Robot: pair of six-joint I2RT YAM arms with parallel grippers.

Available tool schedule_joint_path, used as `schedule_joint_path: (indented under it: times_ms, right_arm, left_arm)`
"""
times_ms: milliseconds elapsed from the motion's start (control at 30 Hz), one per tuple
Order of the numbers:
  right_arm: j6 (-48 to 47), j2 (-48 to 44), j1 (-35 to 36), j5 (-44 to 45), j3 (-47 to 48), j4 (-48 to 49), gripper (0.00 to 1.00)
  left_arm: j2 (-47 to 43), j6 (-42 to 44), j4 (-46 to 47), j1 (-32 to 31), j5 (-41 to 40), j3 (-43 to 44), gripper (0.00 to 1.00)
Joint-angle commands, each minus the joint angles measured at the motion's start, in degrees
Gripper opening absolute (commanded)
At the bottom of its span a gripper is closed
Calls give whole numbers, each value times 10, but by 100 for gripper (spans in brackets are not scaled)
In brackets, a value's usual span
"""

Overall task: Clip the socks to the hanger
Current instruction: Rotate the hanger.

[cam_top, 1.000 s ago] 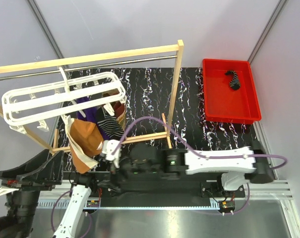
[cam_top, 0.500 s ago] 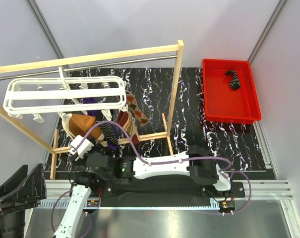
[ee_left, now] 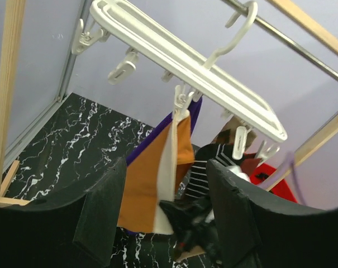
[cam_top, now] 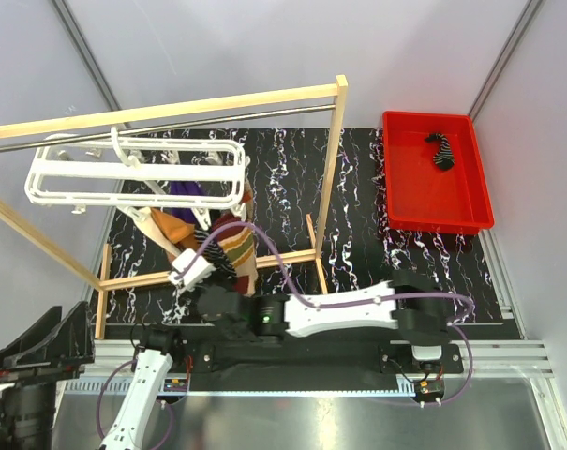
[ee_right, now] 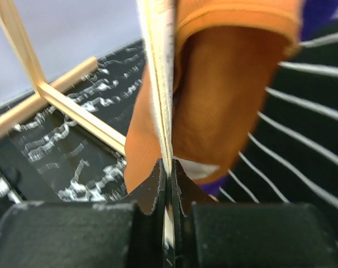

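The white hanger (cam_top: pixel 133 173) hangs by its hook from the metal rod, and several socks dangle from its clips. In the left wrist view an orange sock with cream trim (ee_left: pixel 152 184) hangs in front of a purple sock (ee_left: pixel 157 131) and a black striped sock (ee_left: pixel 205 167). My right gripper (ee_right: pixel 169 167) is shut on the cream bottom edge of the orange sock (ee_right: pixel 224 95), below the hanger (ee_left: pixel 185 72). My left gripper (ee_left: pixel 167 164) stands open, some way short of the socks, with nothing between its fingers.
A wooden-post frame (cam_top: pixel 330 159) carries the rod, and its base rails (cam_top: pixel 264 261) lie on the black marbled table. At the back right, a red bin (cam_top: pixel 414 202) holds one more striped sock (cam_top: pixel 440 150). The right arm (cam_top: pixel 339 314) stretches leftward across the front.
My right gripper has gone from wide open to shut on the orange sock's edge. The right arm swung left, then back a little. The hanger swung right and levelled out.
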Motion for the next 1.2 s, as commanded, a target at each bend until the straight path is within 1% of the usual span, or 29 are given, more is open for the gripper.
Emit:
schedule_joint_path:
  times_ms: [0, 133, 167, 200, 267, 333, 400, 500, 533, 567, 667, 733, 767, 967, 1067, 1100, 1167]
  right_arm:
    - [28, -106, -2, 2, -54, -28, 3]
    - [45, -181, -8, -5, -104, -102, 6]
    - [52, -193, -16, -15, -112, -130, 6]
    - [66, -206, -22, -28, -119, -144, 9]
    - [84, -244, -36, -58, -147, -172, 10]
    - [94, -279, -58, -87, -175, -181, 11]
    - [101, -302, -86, -108, -192, -188, 11]
    - [99, -351, -123, -153, -217, -188, 13]
    - [97, -358, -133, -174, -226, -186, 16]
    - [90, -363, -142, -183, -228, -186, 18]
    - [81, -375, -171, -213, -228, -181, 19]
    - [76, -374, -187, -236, -224, -175, 22]
    - [75, -370, -189, -241, -220, -181, 25]
    - [87, -352, -189, -261, -202, -192, 31]
    - [99, -351, -190, -276, -200, -196, 39]
    - [103, -350, -190, -278, -196, -200, 45]
    - [105, -348, -189, -283, -190, -217, 49]
  left_arm:
    - [11, 6, 27, -2, 18, -29, 63]
    - [9, 2, 50, -3, 48, -47, 59]
    - [11, 0, 54, -3, 55, -48, 58]
    - [11, 1, 56, -2, 73, -49, 56]
    - [15, 3, 63, -1, 88, -50, 55]
    - [18, 2, 56, 3, 93, -48, 50]
    - [21, -1, 49, 7, 90, -44, 48]
    - [21, 0, 48, 19, 106, -48, 49]
    - [21, 0, 49, 26, 110, -50, 50]
    - [22, 0, 50, 27, 113, -49, 50]
    - [22, -1, 56, 34, 119, -53, 52]
    - [20, -2, 63, 35, 136, -60, 52]
    - [20, -5, 64, 37, 142, -65, 53]
    - [20, -12, 85, 38, 159, -98, 55]
    - [26, -10, 94, 38, 158, -105, 56]
    - [29, -9, 98, 38, 158, -104, 57]
    - [38, -8, 101, 38, 157, -104, 58]
